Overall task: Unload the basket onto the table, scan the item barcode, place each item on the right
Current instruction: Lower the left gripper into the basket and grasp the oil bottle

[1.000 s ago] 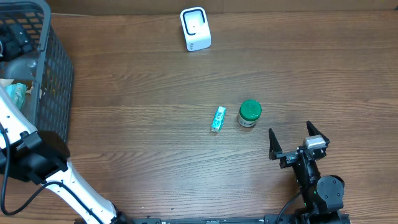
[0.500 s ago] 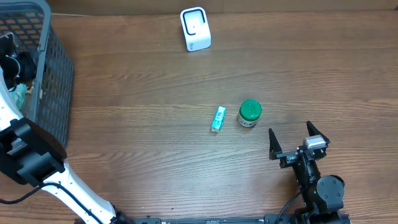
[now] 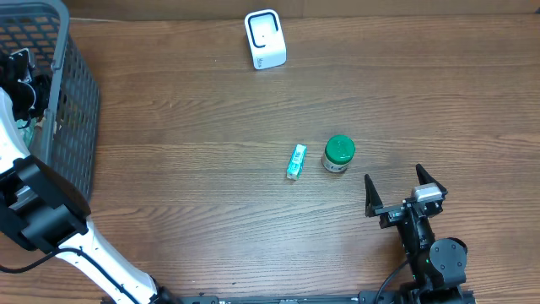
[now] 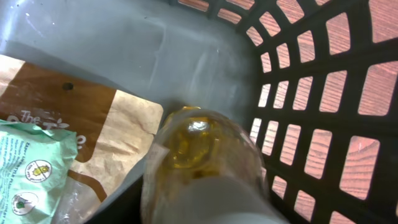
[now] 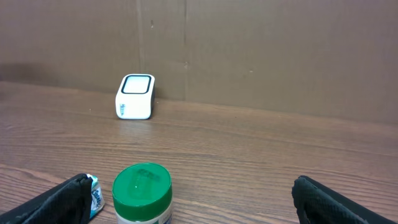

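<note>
Bottle (image 4: 205,168) of amber liquid sits inside the basket (image 3: 76,110) at far left, under the left gripper (image 3: 21,74); whether that gripper clasps it I cannot tell. Right gripper (image 3: 396,192) sits lower right, fingers spread wide, near green-lidded jar (image 3: 338,154).

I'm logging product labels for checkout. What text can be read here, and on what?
"The…": white letters on the brown paper bag in the grey plastic basket; the rest is covered.
Pale green plastic packet beside it: small print, too blurred.
Small teal packet, green-lidded jar label, white box-shaped scanner: too small to read.
</note>
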### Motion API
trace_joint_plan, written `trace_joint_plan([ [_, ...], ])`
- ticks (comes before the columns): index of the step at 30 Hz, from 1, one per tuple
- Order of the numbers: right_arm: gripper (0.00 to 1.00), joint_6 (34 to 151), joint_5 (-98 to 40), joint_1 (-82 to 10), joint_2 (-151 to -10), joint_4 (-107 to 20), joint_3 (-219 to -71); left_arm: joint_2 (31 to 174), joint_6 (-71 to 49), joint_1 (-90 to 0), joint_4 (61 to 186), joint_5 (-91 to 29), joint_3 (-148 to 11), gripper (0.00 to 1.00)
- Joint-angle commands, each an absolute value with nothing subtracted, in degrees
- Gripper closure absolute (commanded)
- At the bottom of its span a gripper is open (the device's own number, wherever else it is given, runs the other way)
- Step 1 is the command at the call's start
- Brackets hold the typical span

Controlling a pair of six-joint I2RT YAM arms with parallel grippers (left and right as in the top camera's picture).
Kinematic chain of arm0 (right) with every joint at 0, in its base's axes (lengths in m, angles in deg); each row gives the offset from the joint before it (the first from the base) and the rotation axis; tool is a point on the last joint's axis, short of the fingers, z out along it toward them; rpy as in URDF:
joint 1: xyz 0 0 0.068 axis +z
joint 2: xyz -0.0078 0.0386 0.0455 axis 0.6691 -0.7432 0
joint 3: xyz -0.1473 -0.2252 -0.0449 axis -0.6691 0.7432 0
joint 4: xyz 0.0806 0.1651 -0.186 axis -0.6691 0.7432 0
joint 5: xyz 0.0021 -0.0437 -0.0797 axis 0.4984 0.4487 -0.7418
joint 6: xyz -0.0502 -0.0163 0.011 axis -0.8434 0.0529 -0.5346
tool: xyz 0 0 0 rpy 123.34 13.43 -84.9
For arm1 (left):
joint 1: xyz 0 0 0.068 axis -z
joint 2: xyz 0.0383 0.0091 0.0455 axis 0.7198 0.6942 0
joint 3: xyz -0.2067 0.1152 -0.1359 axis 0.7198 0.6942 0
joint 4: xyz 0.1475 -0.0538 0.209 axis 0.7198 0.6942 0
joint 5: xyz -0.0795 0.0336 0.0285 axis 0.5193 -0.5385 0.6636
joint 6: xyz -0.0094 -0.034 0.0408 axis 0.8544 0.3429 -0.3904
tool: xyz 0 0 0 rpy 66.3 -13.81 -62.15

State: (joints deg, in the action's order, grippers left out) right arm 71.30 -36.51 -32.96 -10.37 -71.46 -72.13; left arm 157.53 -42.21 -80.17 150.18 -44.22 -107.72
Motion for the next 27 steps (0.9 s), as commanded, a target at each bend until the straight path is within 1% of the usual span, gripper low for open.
trace_joint_plan([
  [1, 0.00, 71.5, -36.9, -33.0, -10.0, -71.8, -71.5, 157.2, -40.6, -79.8, 150.2, -43.5, -107.1, 0.64],
  [6, 0.00, 71.5, -36.9, -33.0, -10.0, -71.8, -71.5, 155.2, -39.1, -79.9, 150.8, -44.2, -111.8, 0.67],
  [10, 0.00, 71.5, -36.9, -33.0, -10.0, -71.8, -71.5, 151.1, -34.2, -79.9, 150.8, -46.0, -116.9, 0.69],
  [14, 0.00, 71.5, -36.9, -33.0, -10.0, -71.8, -71.5, 142.7, -29.4, -79.9, 149.4, -47.1, -121.0, 0.70],
  [21, 0.00, 71.5, -36.9, -33.0, -10.0, -71.8, -71.5, 128.9, -21.9, -79.6, 146.2, -45.8, -121.3, 0.71],
  [23, 0.00, 71.5, -36.9, -33.0, -10.0, -71.8, -71.5, 126.1, -21.1, -79.0, 146.3, -43.5, -121.3, 0.72],
  [27, 0.00, 71.5, -36.9, -33.0, -10.0, -71.8, -71.5, 121.9, -20.8, -74.0, 149.3, -42.1, -121.3, 0.73],
])
